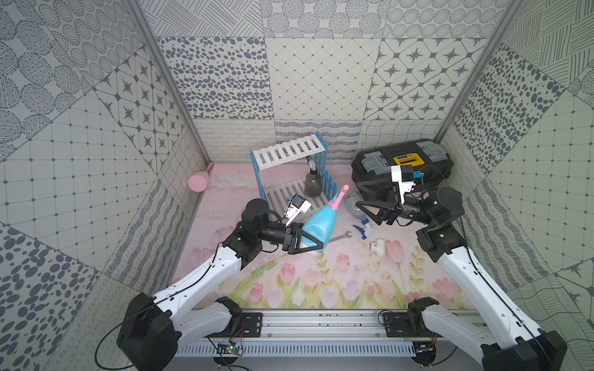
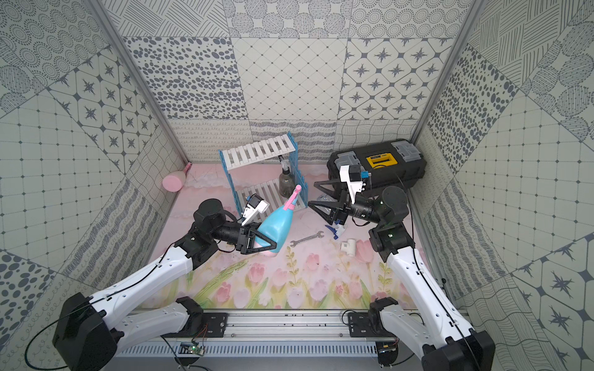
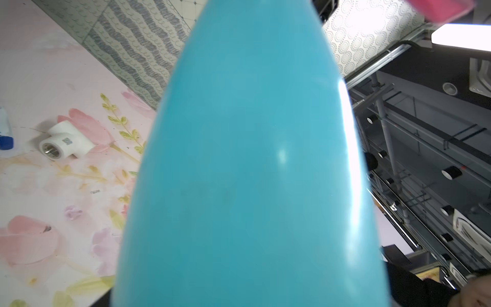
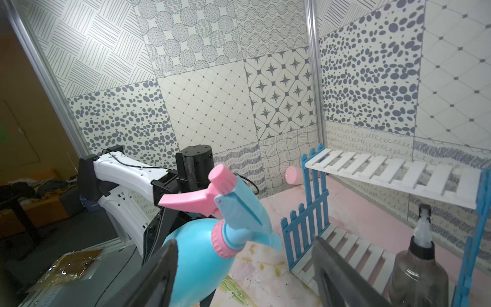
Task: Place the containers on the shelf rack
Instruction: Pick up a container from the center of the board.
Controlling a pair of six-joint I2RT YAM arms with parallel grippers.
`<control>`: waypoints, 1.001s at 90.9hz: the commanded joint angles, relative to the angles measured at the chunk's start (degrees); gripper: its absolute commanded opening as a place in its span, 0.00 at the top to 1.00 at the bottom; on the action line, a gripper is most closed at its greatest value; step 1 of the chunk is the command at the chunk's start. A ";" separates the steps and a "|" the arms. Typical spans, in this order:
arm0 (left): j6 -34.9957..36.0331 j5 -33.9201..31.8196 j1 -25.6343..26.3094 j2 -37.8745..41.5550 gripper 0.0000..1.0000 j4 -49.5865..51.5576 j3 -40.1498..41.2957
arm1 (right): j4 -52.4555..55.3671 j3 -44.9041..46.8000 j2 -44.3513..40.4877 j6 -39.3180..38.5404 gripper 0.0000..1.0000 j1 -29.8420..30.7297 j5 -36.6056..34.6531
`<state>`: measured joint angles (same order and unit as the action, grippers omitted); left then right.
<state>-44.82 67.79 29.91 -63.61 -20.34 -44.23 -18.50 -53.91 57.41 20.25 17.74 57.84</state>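
Note:
My left gripper point(image 1: 313, 239) point(image 2: 266, 239) is shut on the wide lower body of the teal cone bottle point(image 1: 318, 225) point(image 2: 274, 225), held tilted above the table in front of the shelf rack point(image 1: 289, 154) point(image 2: 257, 151). The bottle point(image 3: 252, 172) fills the left wrist view and hides the fingers. My right gripper point(image 1: 358, 193) point(image 4: 244, 252) is open, its tips just short of the bottle's pink nozzle. A smoky bottle point(image 1: 312, 184) point(image 4: 419, 271) stands on the rack's lower shelf. Under my right gripper a clear bottle point(image 1: 353, 205) lies on the table. A cream-pink bottle point(image 1: 198, 182) lies by the left wall.
A black toolbox point(image 1: 401, 160) with a yellow handle stands at the back right, behind my right gripper. A wrench point(image 1: 340, 237) and a white pipe fitting point(image 1: 377, 245) point(image 3: 66, 141) lie on the flowered mat in the middle. Patterned walls close in three sides.

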 commanded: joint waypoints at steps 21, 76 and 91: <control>-2.47 18.15 -1.07 1.49 0.37 -0.07 -3.01 | 15.99 -8.87 4.93 -16.88 0.41 6.80 4.32; -2.65 21.34 -1.08 -0.76 0.39 2.14 -4.05 | 21.57 -11.60 3.25 -18.36 0.64 11.59 10.57; -1.78 21.51 -1.26 -1.29 0.40 2.89 -3.77 | 21.65 -11.24 2.29 -17.32 0.70 11.96 12.11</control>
<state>-47.11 86.37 29.87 -64.01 -17.37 -47.35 3.14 -64.12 60.93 2.11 28.25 67.75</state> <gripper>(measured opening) 0.851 0.367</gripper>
